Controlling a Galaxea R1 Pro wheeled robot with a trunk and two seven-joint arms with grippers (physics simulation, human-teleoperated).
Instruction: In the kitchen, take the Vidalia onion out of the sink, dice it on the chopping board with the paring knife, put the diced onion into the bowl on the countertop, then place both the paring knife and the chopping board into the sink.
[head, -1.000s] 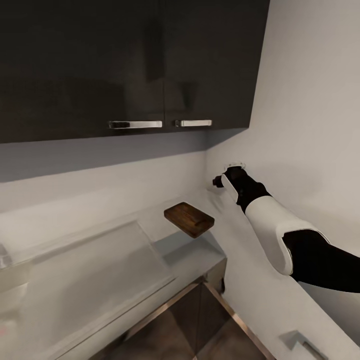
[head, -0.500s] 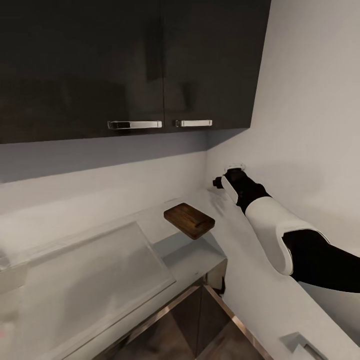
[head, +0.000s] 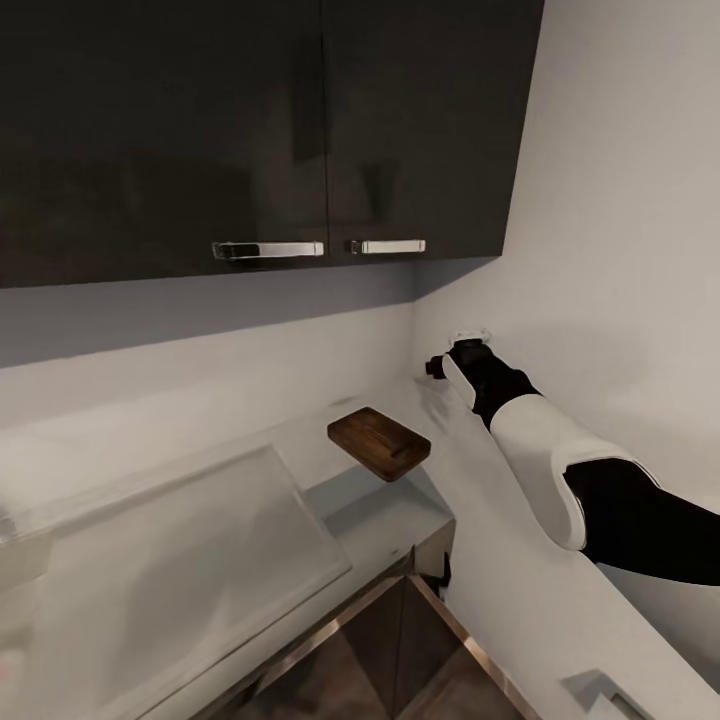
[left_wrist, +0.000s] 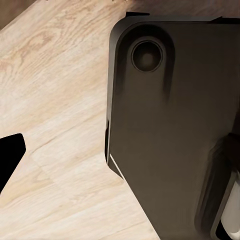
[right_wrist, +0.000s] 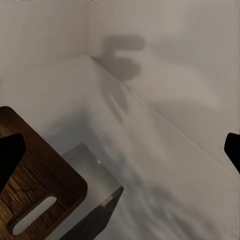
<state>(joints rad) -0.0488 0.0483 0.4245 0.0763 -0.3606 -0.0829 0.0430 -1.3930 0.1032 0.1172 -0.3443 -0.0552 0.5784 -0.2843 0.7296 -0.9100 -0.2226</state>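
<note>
1. Dark brown wood: chopping board lying flat at the corner of the pale bench, handle slot toward the near end, nothing on it. Probably set there as the ready cutting place.
2. Seen again from the right wrist view: chopping board with its slot, near a bench edge, close below the camera.
3. Right hand reached out past the board toward the wall corner, above the bench, clear of the board. Fingertips showing as dark shapes at opposite edges of the right wrist view, well apart, nothing between them: spread wide and empty.
4. Left hand: one dark fingertip visible over light wooden floor beside the robot's dark base. Cannot tell how far open; nothing seen in it. Arm likely hanging low, parked out of the way.
5. Dark wall cabinets with steel handles overhead.
6. Judgement: early in the task, with onion, knife and bowl yet to be found; right arm apparently positioned near the board for a coming step, perhaps taking hold of it.
</note>
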